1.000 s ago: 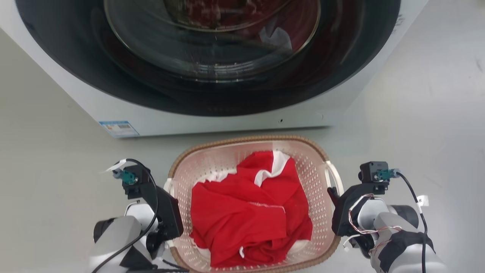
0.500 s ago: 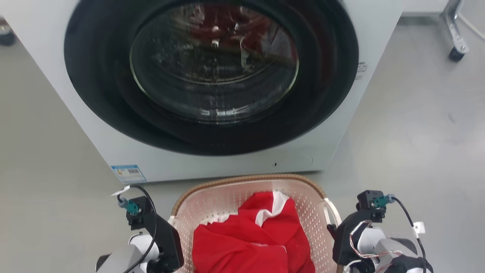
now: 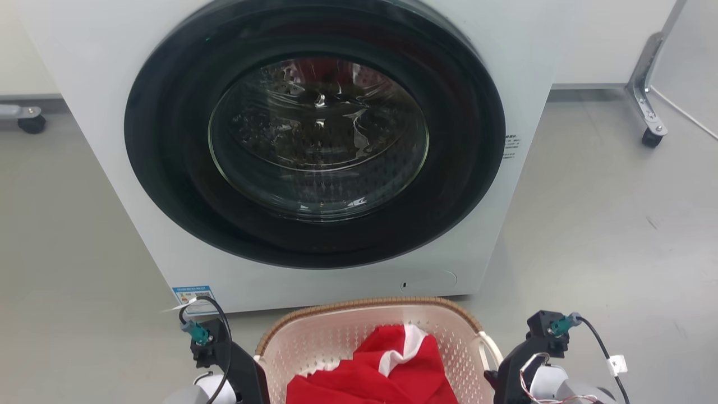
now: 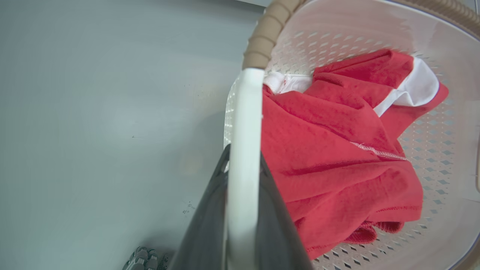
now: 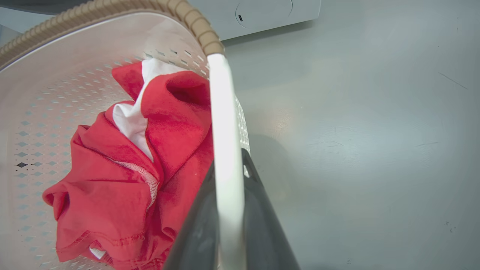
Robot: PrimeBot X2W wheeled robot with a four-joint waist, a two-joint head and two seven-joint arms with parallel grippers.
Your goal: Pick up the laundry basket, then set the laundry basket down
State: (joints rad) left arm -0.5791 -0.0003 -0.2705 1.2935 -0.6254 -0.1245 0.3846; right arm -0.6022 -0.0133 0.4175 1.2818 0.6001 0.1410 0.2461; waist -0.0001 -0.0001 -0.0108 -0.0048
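Clamping laundry basket [image 4: 438, 150] handles [image 4: 243, 150] — wrist views.

- You face a white washing machine [image 3: 538, 67]; its round dark door [image 3: 317, 137] is shut, with some red showing in the glass.
- A blue label [image 3: 193, 294] sits at its lower left front corner, and a small round cover [image 3: 429, 279] at the lower right.
- You see a crumpled red garment [image 4: 337, 150] with white trim.
- Grey floor [image 3: 606, 235] lies all around.
- A black caster [image 3: 31, 123] stands far left, and a metal leg [image 3: 645, 101] far right.
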